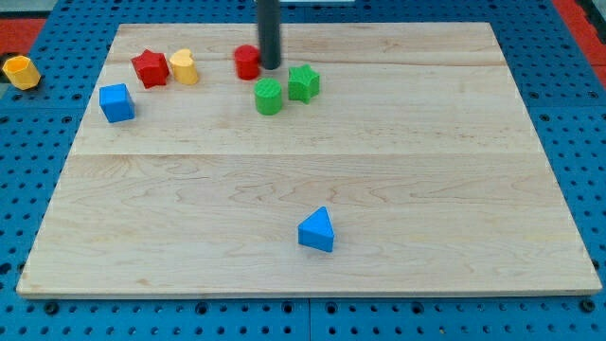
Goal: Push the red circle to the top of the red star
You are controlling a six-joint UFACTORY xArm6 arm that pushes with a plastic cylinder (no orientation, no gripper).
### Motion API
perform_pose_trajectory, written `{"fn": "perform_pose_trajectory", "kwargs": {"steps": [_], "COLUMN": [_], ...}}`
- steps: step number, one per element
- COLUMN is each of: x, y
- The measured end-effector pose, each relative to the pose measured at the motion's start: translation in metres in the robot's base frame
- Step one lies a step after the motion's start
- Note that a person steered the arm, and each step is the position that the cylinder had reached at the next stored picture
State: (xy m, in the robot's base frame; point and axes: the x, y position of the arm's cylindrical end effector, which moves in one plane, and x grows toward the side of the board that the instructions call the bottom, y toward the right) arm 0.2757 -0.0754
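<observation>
The red circle (247, 62) lies near the board's top edge, left of centre. My tip (271, 66) stands right against its right side. The red star (150, 68) lies further to the view's left, at about the same height as the circle. A yellow heart (185, 66) sits between the star and the circle, touching or nearly touching the star's right side.
A blue cube (116, 102) lies below-left of the star. A green circle (269, 97) and a green star (303, 82) lie just below-right of my tip. A blue triangle (317, 230) lies near the bottom centre. A yellow block (20, 71) sits off the wooden board (426, 170) at the left.
</observation>
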Motion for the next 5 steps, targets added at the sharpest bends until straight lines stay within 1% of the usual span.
{"fn": "perform_pose_trajectory", "kwargs": {"steps": [1, 2, 3, 4, 5], "x": [0.000, -0.001, -0.005, -0.010, -0.029], "y": [-0.056, -0.068, -0.095, -0.134, -0.090]}}
